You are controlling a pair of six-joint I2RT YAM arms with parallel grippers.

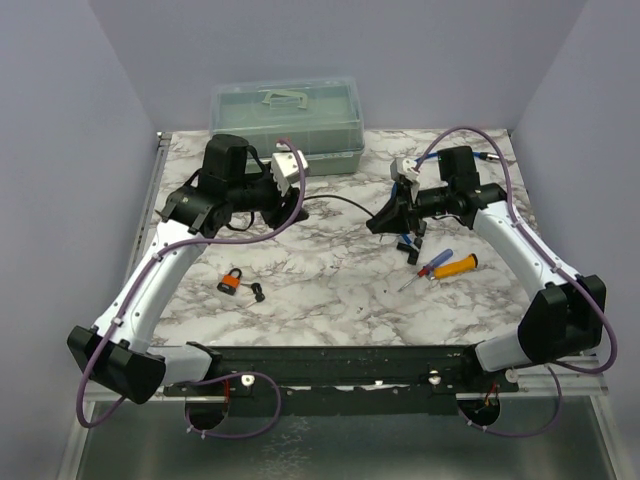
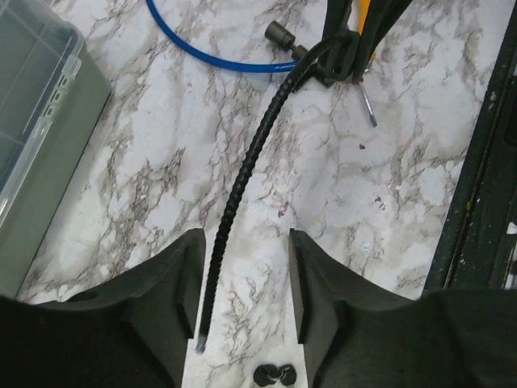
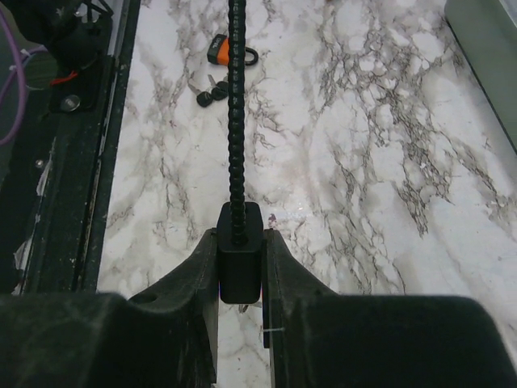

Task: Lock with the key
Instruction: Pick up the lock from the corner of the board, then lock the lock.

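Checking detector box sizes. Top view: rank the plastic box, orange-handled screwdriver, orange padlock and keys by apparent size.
1. plastic box, by far the largest
2. orange-handled screwdriver
3. orange padlock
4. keys, smallest, though not far below the padlock

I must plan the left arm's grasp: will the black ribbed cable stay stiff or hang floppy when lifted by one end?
Probably semi-stiff: the cable runs in one smooth curve from the block in the right gripper, without kinks. Its free end would likely sag and swing. The ribs should resist slipping.
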